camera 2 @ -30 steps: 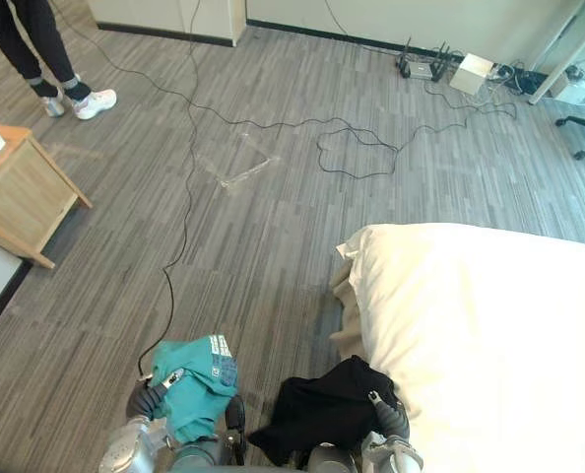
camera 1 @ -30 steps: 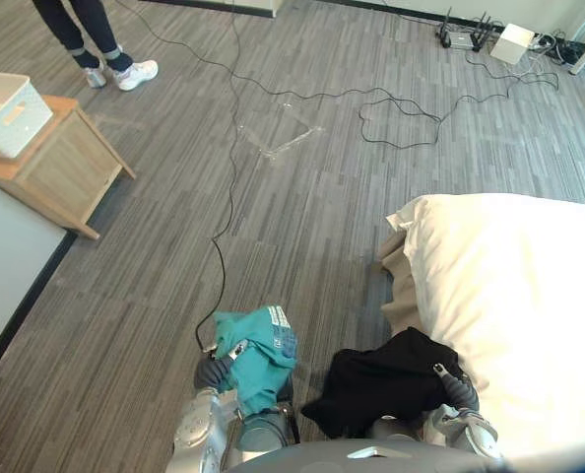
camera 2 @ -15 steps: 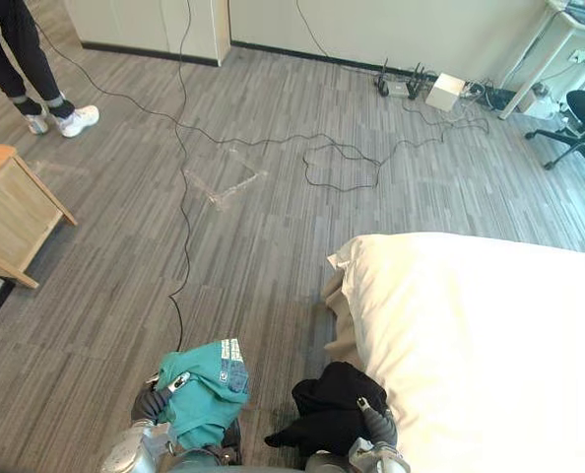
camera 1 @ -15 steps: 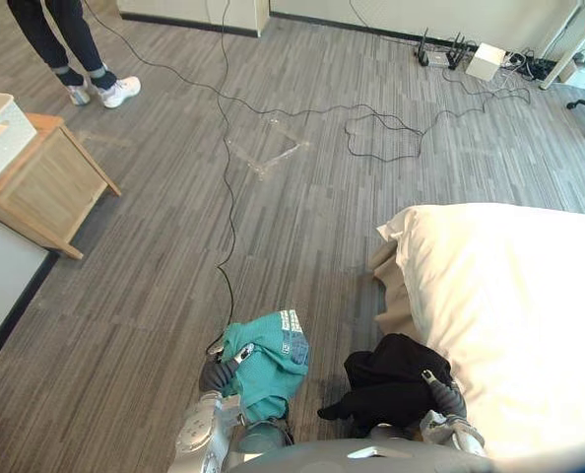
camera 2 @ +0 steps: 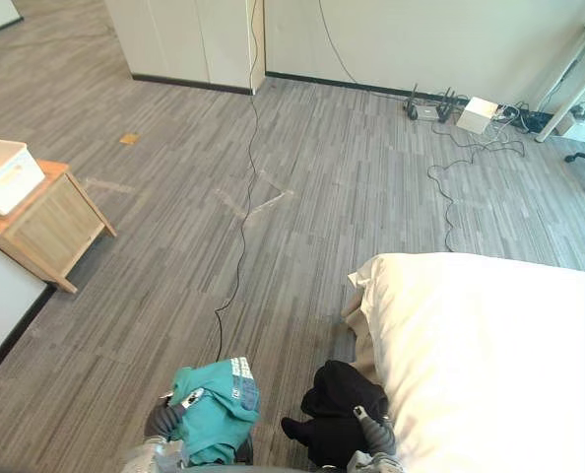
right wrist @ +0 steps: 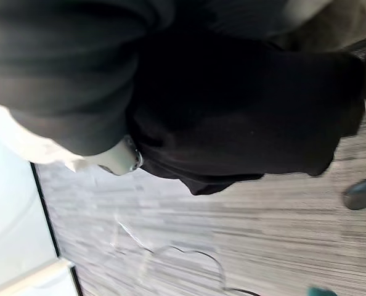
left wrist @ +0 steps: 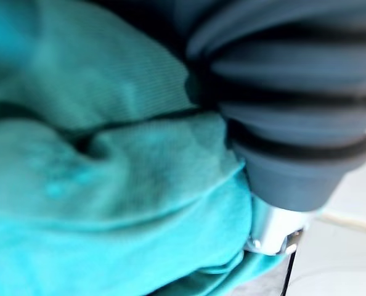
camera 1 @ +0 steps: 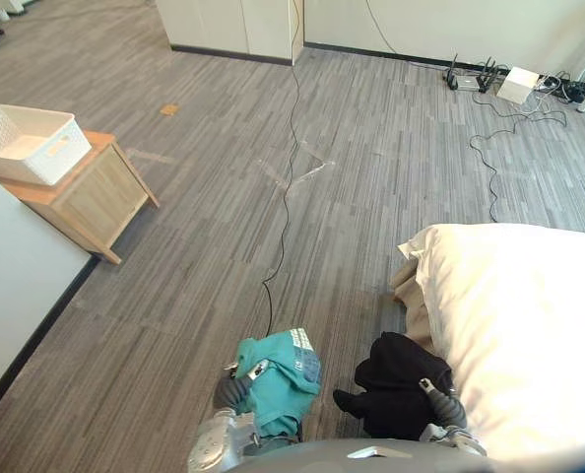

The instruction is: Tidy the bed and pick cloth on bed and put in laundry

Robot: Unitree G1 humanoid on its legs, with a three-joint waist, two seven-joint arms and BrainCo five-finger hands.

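Left eye view: teal cloth (camera 1: pixel 278 382) still in left hand (camera 1: pixel 231 392), black (camera 1: pixel 396 379) seemingly in right (camera 1: pixel 447 406).

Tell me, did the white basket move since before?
No. The basket sits on the same end of the wooden stand as before. The whole view shifted because the camera turned.
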